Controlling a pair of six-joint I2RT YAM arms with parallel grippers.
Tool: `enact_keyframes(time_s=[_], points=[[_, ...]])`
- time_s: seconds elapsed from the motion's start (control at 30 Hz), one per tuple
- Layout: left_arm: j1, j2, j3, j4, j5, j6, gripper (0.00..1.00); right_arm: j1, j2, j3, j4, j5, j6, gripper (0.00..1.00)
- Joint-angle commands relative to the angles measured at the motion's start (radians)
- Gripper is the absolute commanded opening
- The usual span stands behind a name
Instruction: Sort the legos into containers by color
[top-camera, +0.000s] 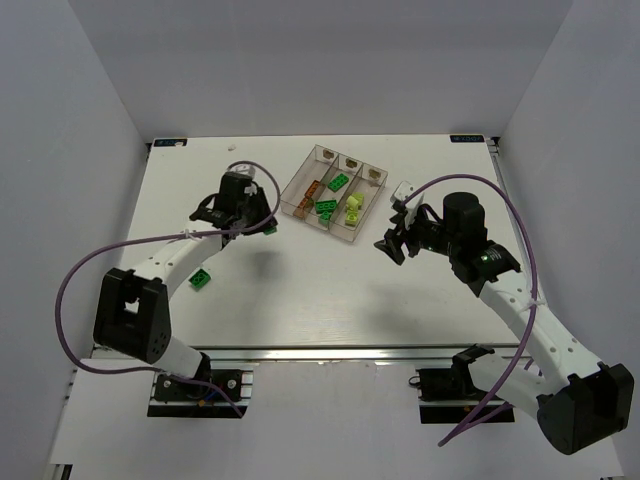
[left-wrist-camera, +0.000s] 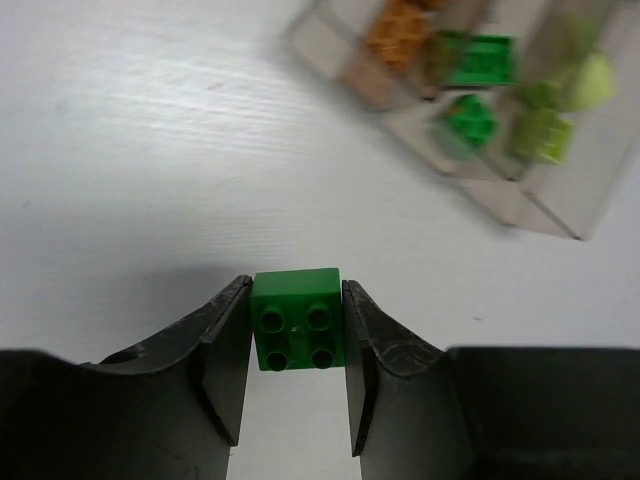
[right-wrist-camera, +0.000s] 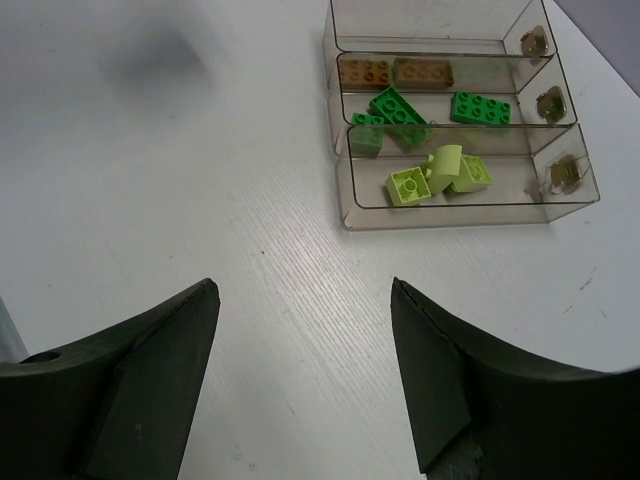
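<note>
My left gripper is shut on a small bright green lego, studs facing the camera, a little above the table. In the top view, that left gripper is just left of the containers, a clear tray of three bins. The left bin holds orange-brown legos, the middle one green legos, the right one yellow-green legos. Another green lego lies loose on the table near the left arm. My right gripper is open and empty, short of the containers.
The white table ends at a metal rail along the near side. Grey walls close in the left, right and back. A purple cable loops beside the left arm.
</note>
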Motion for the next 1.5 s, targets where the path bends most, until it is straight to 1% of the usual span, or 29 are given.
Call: enact_keyframes(time_s=[0.0, 0.07, 0.27, 0.3, 0.4, 0.5, 0.53, 0.7, 0.73, 0.77, 0.83, 0.87, 0.93, 1.07, 1.1, 1.2, 1.3, 1.47], points=[[-0.077, -0.029, 0.081, 0.069, 0.049, 0.055, 0.0, 0.003, -0.017, -0.013, 0.024, 0.02, -0.017, 0.75], [-0.107, 0.017, 0.146, 0.067, 0.045, 0.075, 0.0, 0.003, -0.006, -0.012, 0.021, 0.028, -0.018, 0.75], [-0.135, 0.158, 0.297, 0.124, 0.047, 0.109, 0.0, 0.003, 0.006, -0.012, 0.021, 0.031, -0.023, 0.75], [-0.138, 0.201, 0.318, 0.129, 0.038, 0.112, 0.0, 0.003, 0.007, -0.013, 0.021, 0.031, -0.023, 0.75], [-0.157, 0.287, 0.4, 0.132, 0.03, 0.119, 0.0, 0.003, 0.012, -0.013, 0.019, 0.029, -0.024, 0.75], [-0.183, 0.341, 0.472, 0.123, 0.015, 0.129, 0.01, 0.003, 0.017, -0.015, 0.019, 0.022, -0.024, 0.75], [-0.192, 0.37, 0.489, 0.118, 0.004, 0.139, 0.04, 0.003, 0.017, -0.013, 0.019, 0.019, -0.024, 0.75], [-0.229, 0.436, 0.571, 0.1, -0.056, 0.144, 0.15, 0.003, 0.018, -0.012, 0.016, 0.011, -0.024, 0.75], [-0.232, 0.46, 0.597, 0.089, -0.065, 0.141, 0.19, 0.003, 0.018, -0.012, 0.015, 0.008, -0.024, 0.75], [-0.235, 0.471, 0.609, 0.081, -0.08, 0.141, 0.27, 0.003, 0.017, -0.01, 0.013, 0.008, -0.026, 0.75], [-0.235, 0.494, 0.641, 0.066, -0.094, 0.138, 0.31, 0.003, 0.015, -0.012, 0.013, 0.006, -0.028, 0.75], [-0.236, 0.513, 0.649, 0.061, -0.106, 0.135, 0.36, 0.003, 0.014, -0.012, 0.015, 0.005, -0.026, 0.75], [-0.235, 0.53, 0.667, 0.046, -0.122, 0.13, 0.42, 0.001, 0.012, -0.01, 0.013, 0.003, -0.026, 0.75], [-0.235, 0.557, 0.701, 0.035, -0.137, 0.118, 0.48, 0.003, 0.012, -0.012, 0.01, -0.001, -0.026, 0.75], [-0.235, 0.562, 0.701, 0.038, -0.132, 0.115, 0.52, 0.003, 0.01, -0.01, 0.01, -0.001, -0.026, 0.75], [-0.235, 0.563, 0.715, 0.037, -0.116, 0.106, 0.53, 0.003, 0.01, -0.01, 0.009, -0.006, -0.028, 0.75], [-0.236, 0.563, 0.721, 0.034, -0.099, 0.102, 0.59, 0.003, 0.009, -0.009, 0.007, -0.008, -0.029, 0.75], [-0.236, 0.534, 0.704, 0.023, -0.099, 0.102, 0.61, 0.003, 0.006, -0.007, 0.006, -0.009, -0.029, 0.75]])
